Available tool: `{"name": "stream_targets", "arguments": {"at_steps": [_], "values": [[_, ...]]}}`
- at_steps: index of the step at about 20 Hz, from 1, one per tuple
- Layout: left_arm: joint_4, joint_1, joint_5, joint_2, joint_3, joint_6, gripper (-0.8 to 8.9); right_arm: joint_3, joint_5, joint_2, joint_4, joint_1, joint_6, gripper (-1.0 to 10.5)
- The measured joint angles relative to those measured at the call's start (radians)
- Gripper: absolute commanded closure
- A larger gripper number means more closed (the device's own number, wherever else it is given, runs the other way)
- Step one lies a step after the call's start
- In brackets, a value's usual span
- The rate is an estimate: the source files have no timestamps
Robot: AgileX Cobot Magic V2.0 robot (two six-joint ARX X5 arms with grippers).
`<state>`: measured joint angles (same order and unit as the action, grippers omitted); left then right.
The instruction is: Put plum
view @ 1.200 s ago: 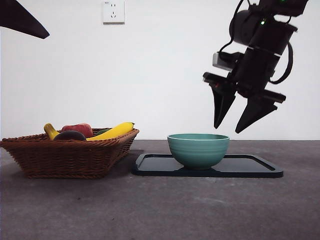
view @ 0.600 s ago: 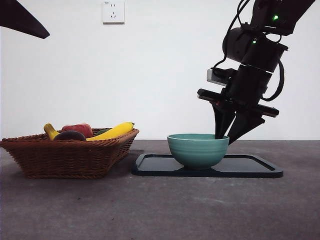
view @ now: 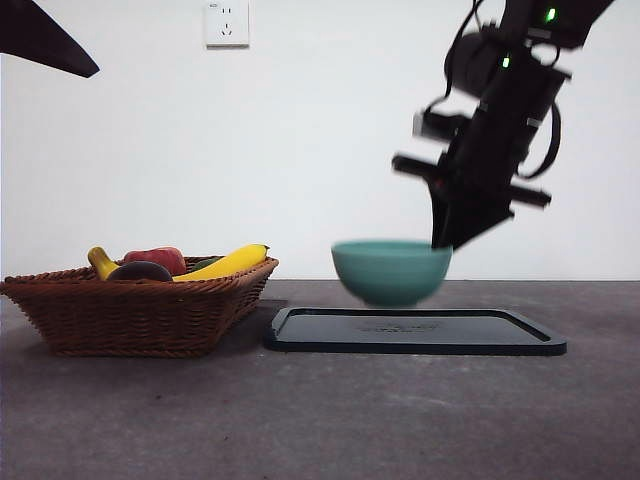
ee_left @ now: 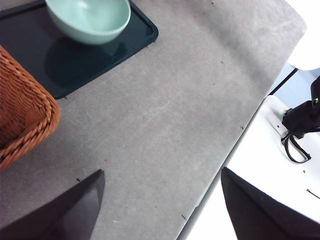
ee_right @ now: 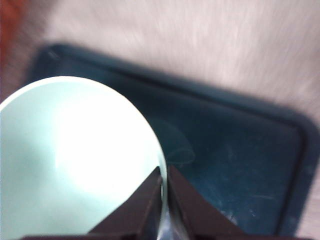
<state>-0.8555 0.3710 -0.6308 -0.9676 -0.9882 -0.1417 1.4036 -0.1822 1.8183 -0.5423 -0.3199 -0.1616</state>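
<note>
Gray table [view: 320, 420], plum [view: 140, 271] far from right pincer [view: 447, 240]

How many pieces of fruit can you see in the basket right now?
5 visible in the wicker basket: a yellow banana, a green fruit behind it, a red fruit, the dark plum in front of the red one, and another yellow tip at the left. More may be hidden below the rim.

A basket [view: 140, 315] is set at the left of the desk [view: 320, 420], with the plum [view: 140, 271] lying in it among other fruit. A tray [view: 415, 332] is placed just to its right. A bowl [view: 390, 270] is held clear above the tray, its rim pinched by the right gripper [ee_right: 164, 182].
</note>
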Motion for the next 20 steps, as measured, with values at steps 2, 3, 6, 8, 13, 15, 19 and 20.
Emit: {"name": "stream_targets", "arguments": {"at_steps": [2,3,6,8,13,15,19,20], "values": [[0.000,0.000,0.000,0.000,0.000,0.000,4.40,0.022,0.000,-0.063,-0.023,0.000,0.000,9.4],[0.000,0.000,0.000,0.000,0.000,0.000,4.40,0.030,0.000,-0.103,-0.031,0.000,0.000,9.4],[0.000,0.000,0.000,0.000,0.000,0.000,4.40,0.032,-0.018,-0.207,-0.106,0.000,0.001,9.4],[0.000,0.000,0.000,0.000,0.000,0.000,4.40,0.032,-0.039,-0.270,-0.174,-0.002,0.006,9.4],[0.000,0.000,0.000,0.000,0.000,0.000,4.40,-0.007,-0.042,-0.438,-0.269,-0.055,0.017,9.4],[0.000,0.000,0.000,0.000,0.000,0.000,4.40,-0.068,-0.029,-0.485,-0.269,-0.089,0.020,9.4],[0.000,0.000,0.000,0.000,0.000,0.000,4.40,-0.225,0.007,-0.529,-0.232,-0.160,0.023,9.4],[0.000,0.000,0.000,0.000,0.000,0.000,4.40,-0.262,0.007,-0.530,-0.216,-0.175,0.021,9.4]]}}
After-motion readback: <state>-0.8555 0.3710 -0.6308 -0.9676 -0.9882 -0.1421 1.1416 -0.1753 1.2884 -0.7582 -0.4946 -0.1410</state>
